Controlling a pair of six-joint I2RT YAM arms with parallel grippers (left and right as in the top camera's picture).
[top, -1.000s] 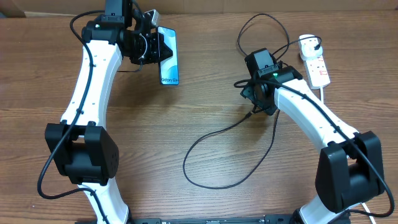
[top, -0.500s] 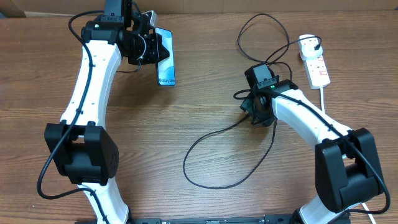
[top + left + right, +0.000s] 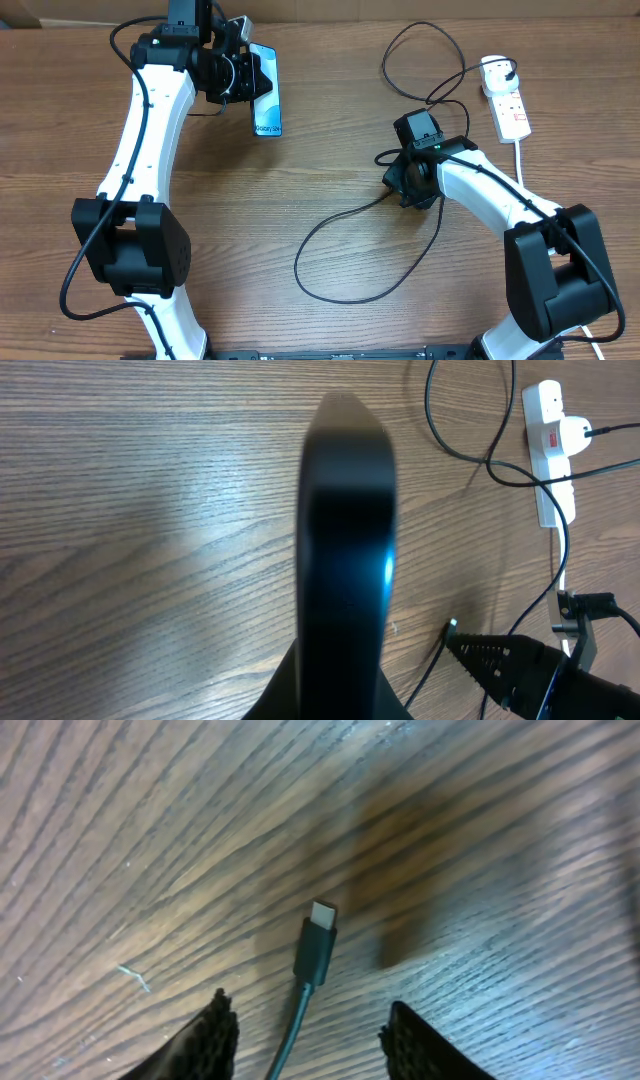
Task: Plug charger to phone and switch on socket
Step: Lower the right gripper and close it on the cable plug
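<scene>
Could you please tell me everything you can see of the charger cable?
The charger cable is thin, black and rubbery-looking, and lies slack on the wooden table in a wide loop. Its free end is a small black connector with a silvery metal tip, apparently flat on the wood. The right gripper straddles that end, with a finger on either side and neither touching it. The other end curls back to the white power strip, where it looks plugged in.

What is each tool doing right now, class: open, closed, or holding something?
Left tool: closed, holding the phone.
Right tool: open, fingers on either side of the charger cable, not gripping it.
</scene>
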